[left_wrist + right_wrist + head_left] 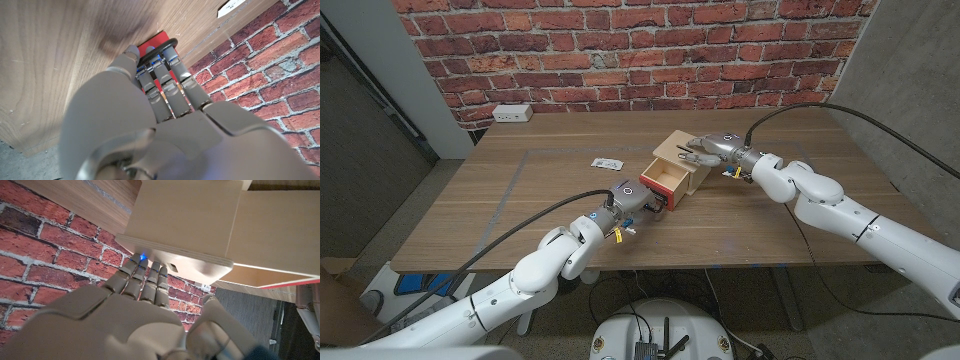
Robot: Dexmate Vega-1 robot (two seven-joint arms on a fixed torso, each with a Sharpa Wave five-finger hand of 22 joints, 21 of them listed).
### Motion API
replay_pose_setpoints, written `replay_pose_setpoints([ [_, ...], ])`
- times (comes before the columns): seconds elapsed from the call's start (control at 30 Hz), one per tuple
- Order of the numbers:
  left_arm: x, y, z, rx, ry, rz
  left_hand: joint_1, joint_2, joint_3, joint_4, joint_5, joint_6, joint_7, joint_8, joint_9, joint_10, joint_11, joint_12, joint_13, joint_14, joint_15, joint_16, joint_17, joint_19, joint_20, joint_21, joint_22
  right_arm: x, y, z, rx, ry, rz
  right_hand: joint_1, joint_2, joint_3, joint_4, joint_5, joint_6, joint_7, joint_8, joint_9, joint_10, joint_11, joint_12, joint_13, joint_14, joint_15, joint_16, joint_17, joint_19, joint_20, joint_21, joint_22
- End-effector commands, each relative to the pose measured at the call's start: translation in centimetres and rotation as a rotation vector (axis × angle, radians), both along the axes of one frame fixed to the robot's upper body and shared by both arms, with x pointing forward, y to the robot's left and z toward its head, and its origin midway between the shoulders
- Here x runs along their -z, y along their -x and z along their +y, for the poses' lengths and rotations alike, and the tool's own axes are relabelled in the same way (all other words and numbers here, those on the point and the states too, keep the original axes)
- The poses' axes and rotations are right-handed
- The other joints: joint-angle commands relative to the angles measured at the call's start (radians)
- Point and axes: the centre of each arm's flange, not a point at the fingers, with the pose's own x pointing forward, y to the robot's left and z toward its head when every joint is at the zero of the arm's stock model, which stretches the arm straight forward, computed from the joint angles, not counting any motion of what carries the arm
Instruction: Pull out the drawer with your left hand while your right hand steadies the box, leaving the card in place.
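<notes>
A: What is seen nearest the robot?

B: The left hand [633, 203] is seen at the red front of the drawer [667, 181], and its fingers [161, 80] are hooked through the black ring handle [162, 46], which is gripped. The drawer is drawn partly out of the pale wooden box [686, 163], near the middle of the wooden table [520, 190].

A: And the box itself?

B: It is not gripped by the right hand [712, 150]; the fingers [145, 277] are seen over its top and far edge, partly open.

A: Is anything else placed around it?

B: A small white card [608, 162] is seen lying flat on the table, left of the box and apart from it. Farther back, a white power strip [511, 113] is set at the table's far edge against the brick wall [620, 50]. Print on the card cannot be read.
</notes>
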Motion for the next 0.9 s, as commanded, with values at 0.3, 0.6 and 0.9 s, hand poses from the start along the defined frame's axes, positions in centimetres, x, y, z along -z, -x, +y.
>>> replay_pose_setpoints([
  [0.3,0.12,0.83,-0.15,-0.024,0.026,0.005,0.009,0.001,-0.003,0.001,0.004,0.002,-0.003,0.000,0.001,-0.001,0.000,0.000,0.003,0.006,-0.078,0.000,0.001,-0.006,-0.132,0.010,-0.001,-0.22,-0.51,-0.06,0.011,0.007,0.006,-0.011,0.032,-0.002,0.006,-0.001,0.002,0.006,0.000,0.005,0.010,0.000,0.009,0.001,0.009,-0.013,0.004,0.005,0.009,-0.043,-0.001,0.001],
  [0.6,0.04,1.01,-0.11,-0.029,0.016,0.004,0.009,0.002,-0.004,0.002,0.004,0.002,-0.001,0.000,0.001,0.000,0.001,0.001,0.003,0.006,-0.078,0.001,0.002,-0.007,-0.132,0.012,-0.002,-0.20,-0.65,-0.20,0.013,0.001,0.010,-0.012,0.031,-0.005,0.007,0.000,0.004,0.005,0.001,0.005,0.014,0.001,0.010,0.001,0.010,-0.015,0.005,0.008,0.012,-0.043,-0.001,0.001],
  [0.9,-0.17,1.39,0.14,-0.034,0.020,0.011,0.010,0.002,-0.006,0.001,0.005,0.002,-0.001,0.000,0.001,0.000,0.000,0.001,0.003,0.008,-0.078,0.002,0.002,-0.008,-0.133,0.017,-0.002,-0.14,-0.73,-0.23,0.018,-0.001,0.012,-0.012,0.032,-0.005,0.009,0.001,0.004,0.006,0.001,0.005,0.014,0.004,0.009,0.002,0.009,-0.016,0.005,0.010,0.012,-0.043,-0.003,0.001],
])
